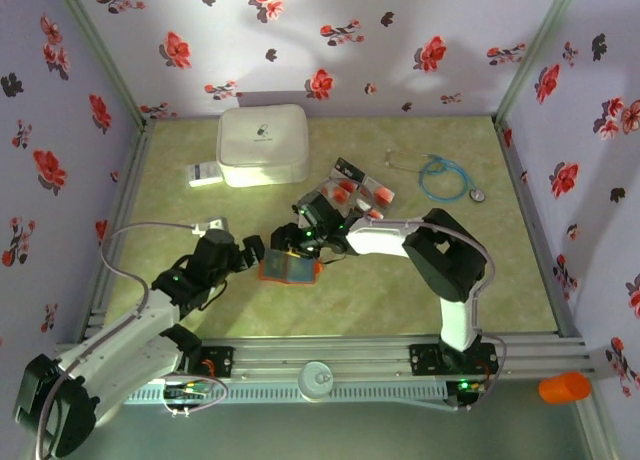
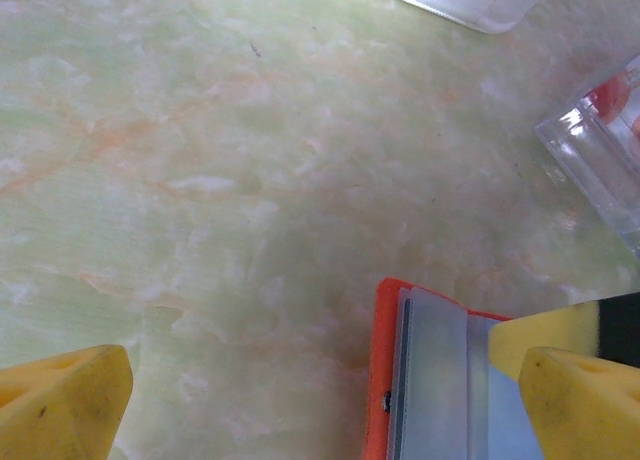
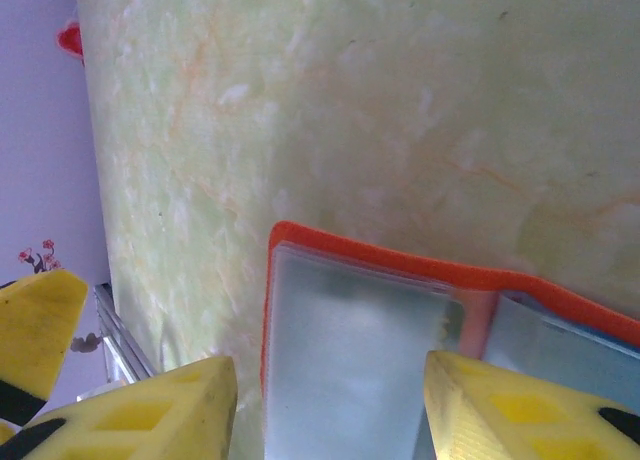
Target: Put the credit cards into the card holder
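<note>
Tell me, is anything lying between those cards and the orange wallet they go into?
No loose thing lies between them. Only the right arm, at its wrist, hangs over the gap between the credit cards and the card holder.

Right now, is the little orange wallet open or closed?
Open. The card holder lies spread flat, with its bluish-grey inner pockets facing up inside the orange rim.

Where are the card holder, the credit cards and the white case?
card holder (image 1: 290,271), top external view, bluish inside
credit cards (image 1: 346,189), top external view, one card's face
white case (image 1: 262,142), top external view, lid centre
</note>
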Available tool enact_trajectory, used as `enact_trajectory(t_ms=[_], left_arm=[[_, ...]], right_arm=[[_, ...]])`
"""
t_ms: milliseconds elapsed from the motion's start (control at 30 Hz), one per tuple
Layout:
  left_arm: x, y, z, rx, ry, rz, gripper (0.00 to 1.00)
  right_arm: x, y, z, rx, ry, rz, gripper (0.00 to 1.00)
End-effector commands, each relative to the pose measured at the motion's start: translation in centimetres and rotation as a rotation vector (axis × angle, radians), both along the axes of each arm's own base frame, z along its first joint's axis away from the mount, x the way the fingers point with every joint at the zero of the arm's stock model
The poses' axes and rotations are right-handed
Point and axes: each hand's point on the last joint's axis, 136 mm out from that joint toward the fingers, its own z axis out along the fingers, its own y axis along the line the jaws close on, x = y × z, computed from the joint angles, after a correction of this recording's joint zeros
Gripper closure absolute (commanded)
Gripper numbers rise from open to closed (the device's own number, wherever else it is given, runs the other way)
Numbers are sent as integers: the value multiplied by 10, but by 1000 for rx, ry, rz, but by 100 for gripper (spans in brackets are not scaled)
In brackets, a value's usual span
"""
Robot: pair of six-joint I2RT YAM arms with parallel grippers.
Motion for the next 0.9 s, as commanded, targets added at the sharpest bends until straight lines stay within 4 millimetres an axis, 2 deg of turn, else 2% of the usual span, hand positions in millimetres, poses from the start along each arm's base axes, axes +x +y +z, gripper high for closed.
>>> enact_trajectory(t_ms=[0,133,267,400,533,600,700,867], left_arm=[[2,-3,-7,-19,14,-1,0],[5,-11,-11,-25,32,-28,0],[7,-21,-18,-28,57,-61,0],[8,-26,-24,-22,82,-79,0],[12,-29,-25,-25,83,-84,0],[13,-30,-27,-20,87,-85,0],[15,-31,-28,-10,94,-90,0],[16,-32,-29,-10,98,-88,0]], right_arm=[[9,-9,12,22,-29,-44,48],[13,-27,20,17,-46,-71,51],[8,-59,23,-92,-96,-68,51],[-3,-101,13,-307,-152,-35,49],[-15,-129,0,-461,-173,6,47],[-20,-132,-3,-488,-177,30,47],[-26,-126,-8,-500,-179,59,47],[-23,-115,-20,-523,-174,85,48]])
